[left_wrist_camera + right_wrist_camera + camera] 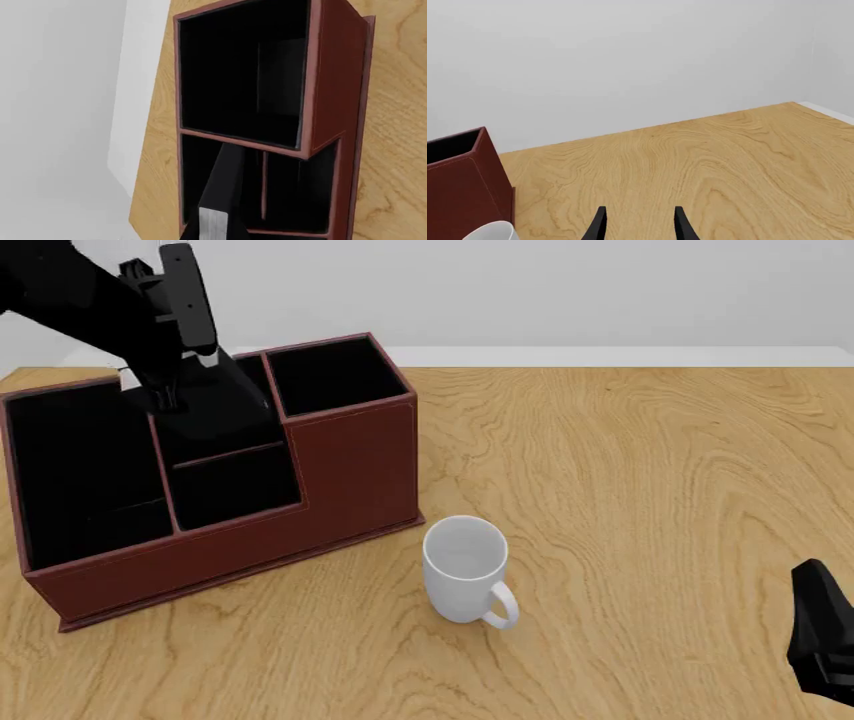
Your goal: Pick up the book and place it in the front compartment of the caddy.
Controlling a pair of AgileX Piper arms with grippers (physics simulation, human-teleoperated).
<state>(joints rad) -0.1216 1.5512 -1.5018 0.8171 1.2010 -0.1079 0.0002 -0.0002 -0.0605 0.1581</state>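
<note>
Two arms: left over caddy [267,530], right idle, well apart.
Left tool [200,390]: pinching book [223,195].
Book: upright, long axis vertical, over middle section, front compartment [234,485] just below.
Right tool [638,225]: spread, empty.

Wooden table [641,470] bearing caddy [354,465], mug [465,570]

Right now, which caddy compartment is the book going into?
The book leans into a slot of the caddy's narrow middle section, between the wide end slot and the square corner slot. Left gripper in view.
</note>
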